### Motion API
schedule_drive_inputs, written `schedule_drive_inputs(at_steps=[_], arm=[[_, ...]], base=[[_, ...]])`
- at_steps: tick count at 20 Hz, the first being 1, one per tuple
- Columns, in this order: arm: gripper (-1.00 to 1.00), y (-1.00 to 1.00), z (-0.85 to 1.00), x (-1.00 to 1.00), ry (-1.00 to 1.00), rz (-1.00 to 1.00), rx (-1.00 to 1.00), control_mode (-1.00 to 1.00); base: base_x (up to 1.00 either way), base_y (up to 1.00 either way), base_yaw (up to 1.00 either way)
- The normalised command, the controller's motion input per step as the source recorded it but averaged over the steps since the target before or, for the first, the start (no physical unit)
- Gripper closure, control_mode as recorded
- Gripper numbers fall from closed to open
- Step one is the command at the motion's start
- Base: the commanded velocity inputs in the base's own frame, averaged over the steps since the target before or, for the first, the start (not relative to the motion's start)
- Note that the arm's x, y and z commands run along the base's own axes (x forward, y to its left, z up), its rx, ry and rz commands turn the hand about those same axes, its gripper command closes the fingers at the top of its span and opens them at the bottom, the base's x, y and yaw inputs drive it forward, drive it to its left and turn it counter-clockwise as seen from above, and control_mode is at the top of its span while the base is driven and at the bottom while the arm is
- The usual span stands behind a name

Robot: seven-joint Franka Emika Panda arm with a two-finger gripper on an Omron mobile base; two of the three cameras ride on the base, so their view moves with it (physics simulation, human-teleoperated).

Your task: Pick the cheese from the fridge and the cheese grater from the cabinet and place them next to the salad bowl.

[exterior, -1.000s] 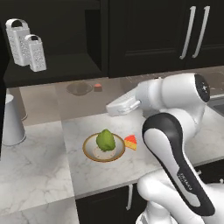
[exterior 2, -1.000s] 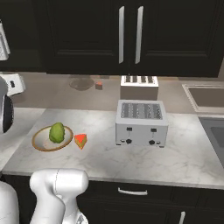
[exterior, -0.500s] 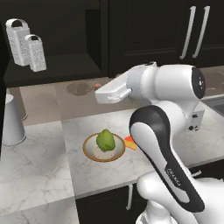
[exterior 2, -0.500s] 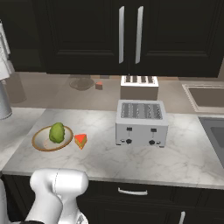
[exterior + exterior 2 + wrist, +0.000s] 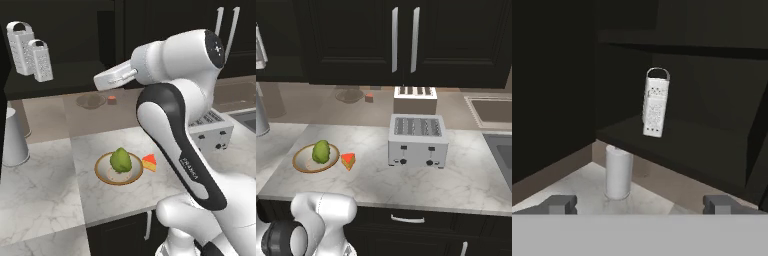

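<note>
The cheese (image 5: 149, 161) lies on the counter, touching the right side of the salad bowl (image 5: 102, 172), which holds a green lettuce head. Both also show in the right base view, the cheese (image 5: 348, 161) and the bowl (image 5: 300, 165). The cheese grater (image 5: 41, 61) stands on the dark shelf of the open cabinet (image 5: 55, 80), right of a taller grater (image 5: 21, 47). My gripper (image 5: 102, 80) hangs right of the shelf and points at it. Seen from the hand, the gripper (image 5: 640, 205) is open and holds nothing, and the grater (image 5: 654, 117) is well ahead.
A white container (image 5: 12, 137) stands on the counter under the shelf. The cheese is reflected in the back wall. A toaster (image 5: 417, 137) sits right of the bowl. Closed black cabinet doors (image 5: 406, 40) hang above.
My arm has swung up and to the left, carrying the hand up toward the cabinet shelf. The cheese and bowl have stayed in place.
</note>
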Motion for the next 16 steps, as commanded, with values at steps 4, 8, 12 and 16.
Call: schedule_drive_inputs(at_steps=[4,8,12,16], arm=[[-1.00,-0.01,0.00,0.12,0.00,0.00,0.00,-1.00],[-1.00,-0.04,0.00,0.32,0.00,0.00,0.00,-1.00],[-1.00,0.00,0.00,0.25,0.00,0.00,0.00,-1.00],[-1.00,0.00,0.00,0.37,0.00,0.00,0.00,-1.00]], base=[[0.00,0.00,0.00],[0.00,0.00,0.00],[0.00,0.00,0.00],[0.00,0.00,0.00]])
